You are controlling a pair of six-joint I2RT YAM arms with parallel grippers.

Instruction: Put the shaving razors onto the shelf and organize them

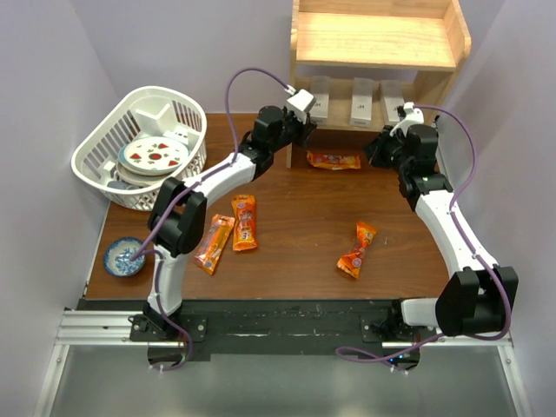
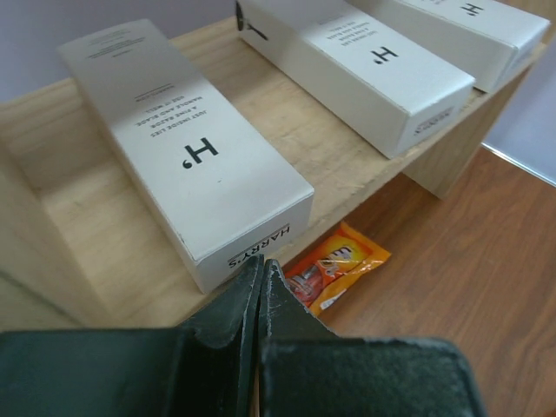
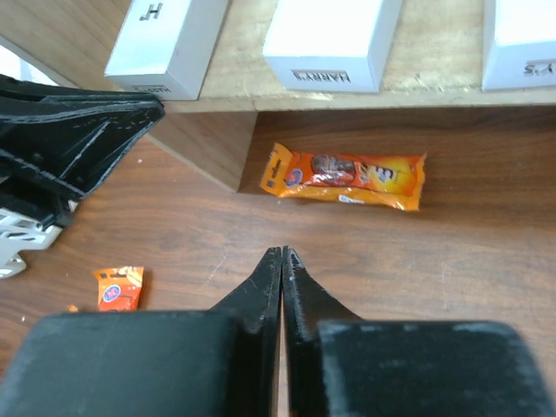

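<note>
Light: soft, even brightness is coming from above onto the tabletop (image 1: 295, 252).
Shadows: the shelf (image 1: 375, 42) is darkening the strip beneath it.
Focus: the left gripper (image 2: 262, 269) and right gripper (image 3: 283, 261) are looking soft close to their lenses.

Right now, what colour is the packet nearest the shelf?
Orange packet; the right wrist view shows it best.

The brown wooden table (image 1: 295, 226) carries the shelf (image 1: 373, 39) at its far edge, a white basket (image 1: 95, 156) at the far left, a small blue bowl (image 1: 124, 257) near the left front, and four orange snack packets (image 1: 244, 222). On the lower level of the shelf three shaving razors (image 1: 362, 102) lie side by side, not touching.
</note>
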